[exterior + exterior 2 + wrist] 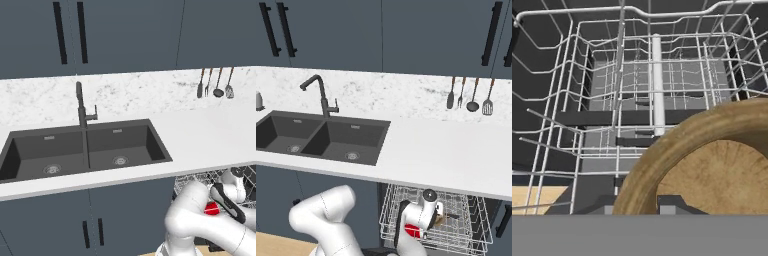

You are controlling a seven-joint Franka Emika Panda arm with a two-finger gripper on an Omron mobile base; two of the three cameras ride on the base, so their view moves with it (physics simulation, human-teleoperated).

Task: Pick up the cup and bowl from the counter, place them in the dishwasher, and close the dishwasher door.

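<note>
gripper (666,207) clamped on bowl (712,165) rim | wire rack (637,100) tines all around | right base view: bowl (440,219) above rack front edge

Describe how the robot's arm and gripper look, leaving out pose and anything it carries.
The arm is glossy white, built of thick rounded segments with smooth bulging elbows. Dark, nearly black bands mark its joints, one running along the wrist, which also has a round dark cap. No loose cables are visible. The gripper ends in two small dark grey, blocky fingertips.
</note>
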